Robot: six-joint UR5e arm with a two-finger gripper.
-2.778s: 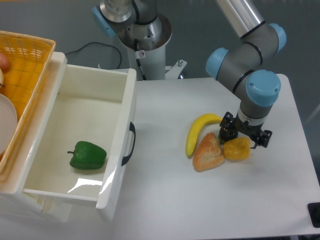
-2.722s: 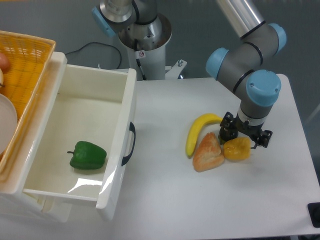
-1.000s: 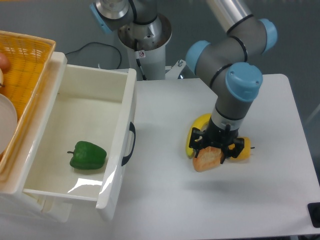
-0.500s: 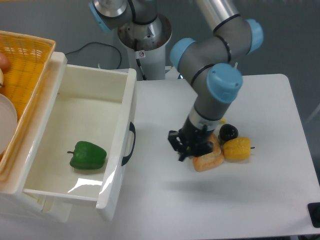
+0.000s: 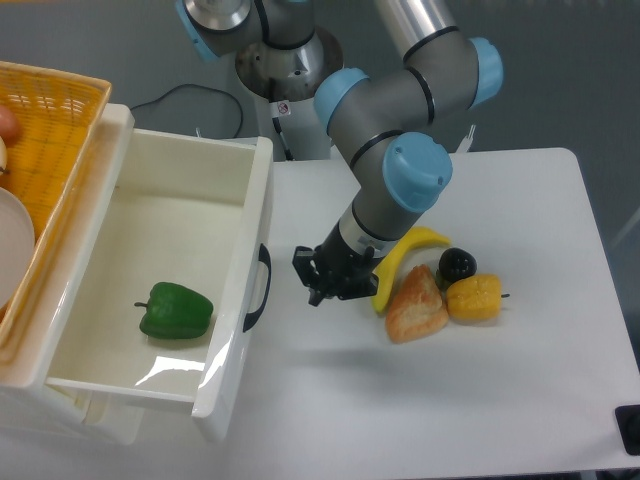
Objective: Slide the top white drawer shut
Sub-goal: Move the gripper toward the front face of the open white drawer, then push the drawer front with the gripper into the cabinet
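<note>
Right, nearest the camera on the left, the top white drawer (image 5: 235,300) is pulled well out over the bench (image 5: 420,400), its front panel carrying one dark curved handle (image 5: 258,287). Inside it lies one green pepper (image 5: 176,311), alone on the drawer floor. Just right of that handle, the gripper (image 5: 330,280) hangs low over the bench, close to the drawer front but apart from it; its jaws are closed, and nothing shows between them. Right beside it sit four items in a cluster: one piece of bread (image 5: 416,307), one yellow pepper (image 5: 474,297), one dark round fruit (image 5: 457,264) and one banana (image 5: 403,259) curving behind. Far left, one yellow wicker basket (image 5: 55,150) sits above the drawer.
</note>
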